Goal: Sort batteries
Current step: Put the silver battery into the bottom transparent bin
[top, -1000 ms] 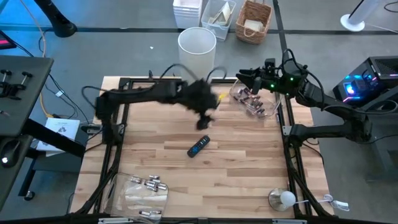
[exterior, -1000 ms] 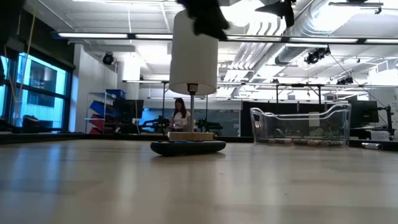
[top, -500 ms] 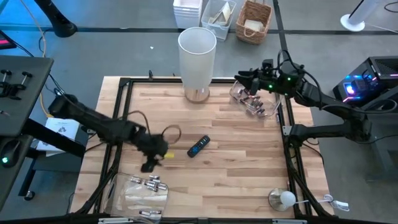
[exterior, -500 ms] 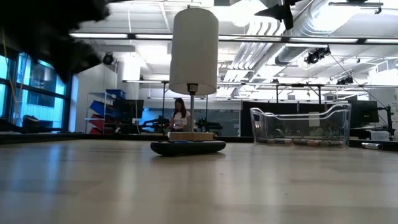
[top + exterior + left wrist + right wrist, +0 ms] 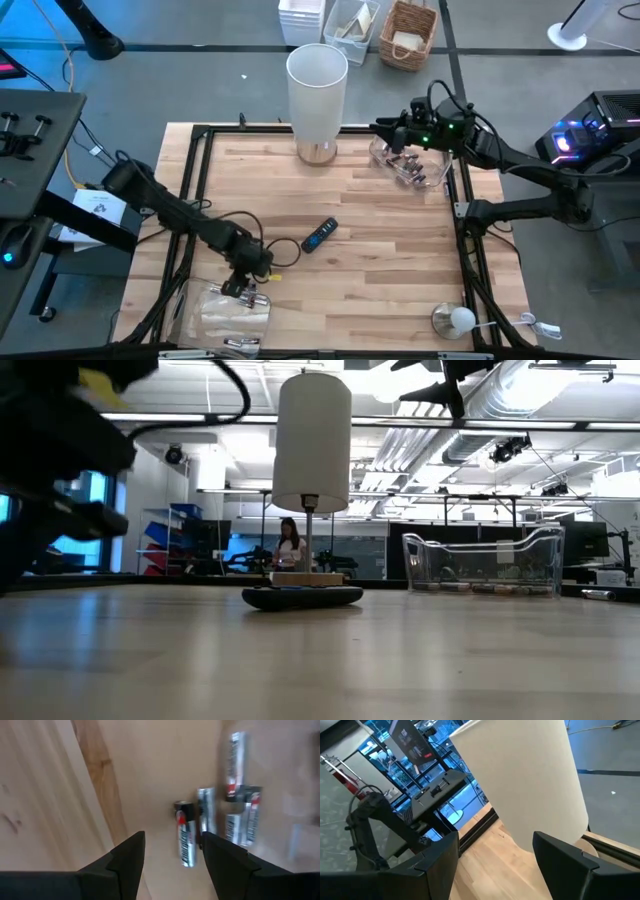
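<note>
batteries [image 5: 186,840]: small metal cylinders, silver bodies with black ends and red marks. the left wrist view shows five, lying side by side in a shallow clear plastic tray [image 5: 205,308] at the near left of the table [image 5: 380,260], which is light wooden planking in a black frame. the high view shows more batteries in a second clear plastic bin [image 5: 408,165] at the far right; their count cannot be told.

left gripper [image 5: 237,285]: half a second ago it was above bare planks beside the near tray; it now hangs over that tray's far edge. its two dark fingers [image 5: 127,857] stand apart and hold nothing, with one battery visible in the gap beyond them.

right gripper [image 5: 385,130]: over the far-right bin, much as before, shifted slightly. its fingers [image 5: 440,855] are spread wide and empty.

one tall white cylinder [image 5: 317,85] on a round wooden base stands at the far edge. one flat black remote [image 5: 320,234] with a blue mark lies mid-table, unmoved.
</note>
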`<action>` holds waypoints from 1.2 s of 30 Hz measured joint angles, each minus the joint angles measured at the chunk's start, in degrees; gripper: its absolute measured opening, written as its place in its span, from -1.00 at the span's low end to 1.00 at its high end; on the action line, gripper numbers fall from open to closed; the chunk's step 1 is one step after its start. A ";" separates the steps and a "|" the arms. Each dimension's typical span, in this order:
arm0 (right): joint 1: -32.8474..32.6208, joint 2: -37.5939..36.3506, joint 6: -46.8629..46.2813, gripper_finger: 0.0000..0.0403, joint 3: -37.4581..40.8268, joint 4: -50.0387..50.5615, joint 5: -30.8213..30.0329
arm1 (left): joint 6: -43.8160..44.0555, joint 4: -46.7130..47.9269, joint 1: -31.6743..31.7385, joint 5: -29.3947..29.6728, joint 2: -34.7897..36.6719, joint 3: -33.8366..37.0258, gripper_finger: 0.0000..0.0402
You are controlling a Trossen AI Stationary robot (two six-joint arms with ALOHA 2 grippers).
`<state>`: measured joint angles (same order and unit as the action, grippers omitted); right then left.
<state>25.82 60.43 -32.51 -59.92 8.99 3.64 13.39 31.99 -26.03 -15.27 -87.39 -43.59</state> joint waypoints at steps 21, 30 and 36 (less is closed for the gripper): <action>0.00 0.30 0.28 0.24 0.00 2.47 0.02 | 5.43 1.31 0.44 18.06 -5.35 -0.31 -0.85; 0.04 0.30 0.61 0.24 0.00 2.58 0.00 | 9.96 4.42 0.49 22.63 0.51 0.32 -0.87; 0.04 0.30 0.50 0.24 0.00 2.60 0.01 | 9.50 6.24 0.58 26.25 4.11 0.18 -0.88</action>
<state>25.87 60.73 -32.01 -59.92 11.60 3.65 22.89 38.23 -25.46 10.99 -83.28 -43.41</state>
